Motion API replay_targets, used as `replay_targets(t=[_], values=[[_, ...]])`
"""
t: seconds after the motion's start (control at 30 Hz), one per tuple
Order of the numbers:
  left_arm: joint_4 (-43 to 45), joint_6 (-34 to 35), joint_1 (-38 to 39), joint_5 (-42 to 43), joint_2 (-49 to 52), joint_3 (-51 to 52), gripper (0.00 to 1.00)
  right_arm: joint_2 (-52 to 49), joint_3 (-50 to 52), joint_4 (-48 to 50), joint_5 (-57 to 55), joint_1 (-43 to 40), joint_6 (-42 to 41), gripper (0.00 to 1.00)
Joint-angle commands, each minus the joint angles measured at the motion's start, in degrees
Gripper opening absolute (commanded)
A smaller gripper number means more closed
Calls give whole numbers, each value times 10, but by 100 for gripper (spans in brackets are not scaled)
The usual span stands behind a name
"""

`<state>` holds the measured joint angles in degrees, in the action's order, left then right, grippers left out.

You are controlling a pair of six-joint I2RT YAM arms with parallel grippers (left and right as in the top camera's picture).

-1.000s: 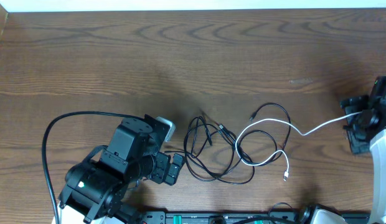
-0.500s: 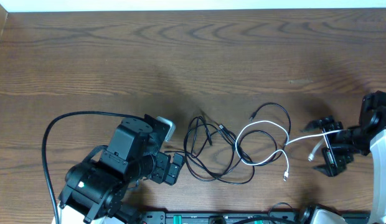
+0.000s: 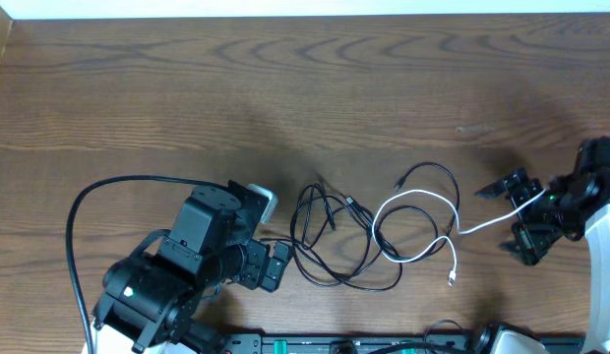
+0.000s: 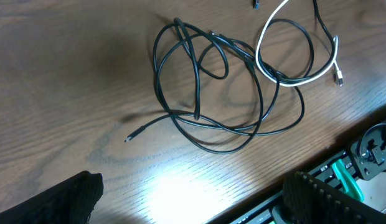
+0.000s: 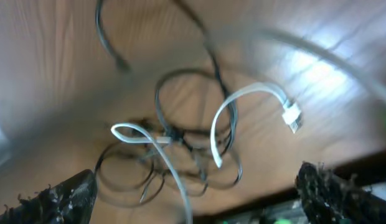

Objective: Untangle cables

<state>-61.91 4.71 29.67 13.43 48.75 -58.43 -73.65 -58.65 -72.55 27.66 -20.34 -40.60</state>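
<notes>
The cables lie at the table's middle front. Black cables (image 3: pixel 349 204) form a loose tangle of loops, also seen in the left wrist view (image 4: pixel 199 112). A white cable (image 3: pixel 482 225) loops over their right part and runs right, passing between the fingers of my right gripper (image 3: pixel 519 216), which stands open. In the blurred right wrist view that white cable (image 5: pixel 165 152) crosses the open right gripper (image 5: pixel 196 186), and its white plug (image 5: pixel 292 116) hangs beyond. My left gripper (image 3: pixel 275 265) is open just left of the tangle, its jaws wide apart and nothing between them (image 4: pixel 193 185).
The left arm's thick black lead (image 3: pixel 108 185) arcs over the table at the left. A rail with green electronics (image 4: pixel 361 155) runs along the front edge. The table's far edge (image 3: pixel 305 14) meets a white strip.
My right gripper has come in from the right edge towards the cables and turned; the white cable's right stretch has shifted down and left with it. The left arm has not moved.
</notes>
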Motion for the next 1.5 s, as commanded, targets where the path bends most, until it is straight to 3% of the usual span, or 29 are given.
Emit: replay_targets(t=[0.0,0.17,0.4,0.63,0.77,0.87,0.9,0.93,0.97,1.07,1.1,1.2,1.37,1.4,1.47], values=[[5,5,-2,5,-2,-6,98,0,-2,-12,63,-1,-51,99],[5,5,-2,7,-2,-6,98,0,-2,-26,-51,-1,-199,99],[5,5,-2,7,-2,-6,98,-1,-2,-88,-369,-6,-493,99],[5,5,-2,7,-2,-6,98,-3,-2,-92,-431,-7,-515,99],[5,5,-2,14,-2,-6,98,-12,-2,-76,-492,-19,-619,99],[5,5,-2,16,-2,-6,98,-24,-2,-53,-422,-35,-612,99],[5,5,-2,16,-2,-6,98,-28,-2,-43,-338,-39,-572,92],[5,5,-2,16,-2,-6,98,-31,-2,-31,-262,-41,-507,73],[7,5,-2,16,-2,-6,98,-37,-1,-13,-156,-41,-398,71],[10,5,-2,16,-2,-6,98,-54,-2,21,166,-40,-82,94],[9,5,-2,16,-2,-6,98,-59,-2,19,213,-40,-47,99],[9,5,-2,16,-2,-6,98,-66,-2,14,146,-41,-142,96],[9,5,-2,16,-2,-6,98,-70,-1,-10,-299,-40,-536,86],[9,5,-2,16,-2,-6,98,-73,0,-21,-326,-38,-563,86],[9,5,-2,16,-2,-6,98,-79,0,-21,-272,-38,-482,86]])
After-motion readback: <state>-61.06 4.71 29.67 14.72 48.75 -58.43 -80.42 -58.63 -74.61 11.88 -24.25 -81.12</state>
